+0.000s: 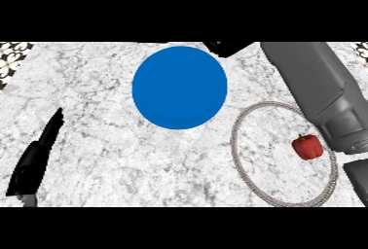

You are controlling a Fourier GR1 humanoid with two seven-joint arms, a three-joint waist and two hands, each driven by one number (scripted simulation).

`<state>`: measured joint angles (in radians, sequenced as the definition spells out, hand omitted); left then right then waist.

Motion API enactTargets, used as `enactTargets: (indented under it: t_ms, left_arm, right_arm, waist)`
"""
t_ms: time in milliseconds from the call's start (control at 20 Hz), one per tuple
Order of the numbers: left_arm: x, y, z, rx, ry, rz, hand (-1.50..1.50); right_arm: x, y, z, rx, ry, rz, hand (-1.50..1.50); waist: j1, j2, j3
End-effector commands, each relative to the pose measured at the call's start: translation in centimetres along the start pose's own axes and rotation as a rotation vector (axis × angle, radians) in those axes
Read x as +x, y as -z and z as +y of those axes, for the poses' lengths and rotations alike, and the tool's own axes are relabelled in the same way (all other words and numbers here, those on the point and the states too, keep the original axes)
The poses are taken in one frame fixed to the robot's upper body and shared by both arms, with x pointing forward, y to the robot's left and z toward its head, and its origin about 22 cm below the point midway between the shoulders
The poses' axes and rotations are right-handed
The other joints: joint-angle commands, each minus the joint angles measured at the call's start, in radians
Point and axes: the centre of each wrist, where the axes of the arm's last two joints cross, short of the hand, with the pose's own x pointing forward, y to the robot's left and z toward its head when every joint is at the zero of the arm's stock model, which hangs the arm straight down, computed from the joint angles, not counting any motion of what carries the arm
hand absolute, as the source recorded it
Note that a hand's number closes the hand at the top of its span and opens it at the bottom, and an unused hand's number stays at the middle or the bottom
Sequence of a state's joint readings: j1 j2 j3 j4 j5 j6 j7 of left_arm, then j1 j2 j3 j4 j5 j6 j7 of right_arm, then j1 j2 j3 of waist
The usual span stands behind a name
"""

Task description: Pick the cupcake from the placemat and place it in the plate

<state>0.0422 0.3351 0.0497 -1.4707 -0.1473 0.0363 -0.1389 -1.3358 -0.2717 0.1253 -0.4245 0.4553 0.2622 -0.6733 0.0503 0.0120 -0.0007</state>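
A blue plate lies on the marble counter at the upper middle. To its right is a round placemat with a grey corded rim and a marble-like face. On the mat sits a small red bell pepper; no cupcake shows anywhere. My right forearm crosses the mat's upper right side. Only a black bit of my right hand shows, at the picture's top edge just past the plate's upper right rim. Whatever it may hold is hidden. My left hand rests at the lower left, seen edge-on with straight fingers.
Marble counter stretches between the left hand and the placemat. Patterned tiles show at the far upper left and upper right corners.
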Motion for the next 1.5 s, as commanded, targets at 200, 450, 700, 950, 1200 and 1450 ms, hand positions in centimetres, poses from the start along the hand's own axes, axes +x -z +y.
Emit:
enactTargets:
  t_ms: [200, 450, 700, 950, 1200, 1450]
  left_arm:
    - [0.1, -0.1, -0.9, 0.012, 0.006, 0.011, 0.00]
    - [0.9, 0.8, -1.3, 0.006, 0.007, -0.019, 0.00]
    - [-0.1, 0.9, -1.0, -0.026, -0.015, -0.013, 0.00]
    - [1.2, 0.4, -0.6, -0.019, 0.010, -0.027, 0.00]
    - [0.1, 1.3, -0.5, -0.036, -0.008, -0.021, 0.00]
    - [0.1, 0.5, 0.5, -0.020, 0.006, -0.010, 0.00]
  right_arm:
    - [2.3, 5.0, 6.2, 0.171, -0.006, 0.040, 1.50]
    - [2.0, 5.5, 10.8, 0.211, -0.010, 0.062, 1.50]
    - [-0.3, 3.0, 13.9, 0.175, 0.150, 0.220, 1.50]
    - [0.1, 3.5, 13.4, 0.178, 0.158, 0.298, -1.50]
    - [0.2, 3.5, 13.2, 0.045, 0.286, 0.225, -1.50]
    - [-0.3, 3.2, 11.2, -0.160, 0.442, 0.259, -1.50]
  waist:
    - [-0.012, -0.001, 0.000]
    - [-0.003, 0.006, 0.000]
    - [0.027, 0.011, -0.001]
    - [0.048, 0.010, 0.000]
    - [0.033, 0.008, 0.000]
    - [0.000, 0.005, 0.000]
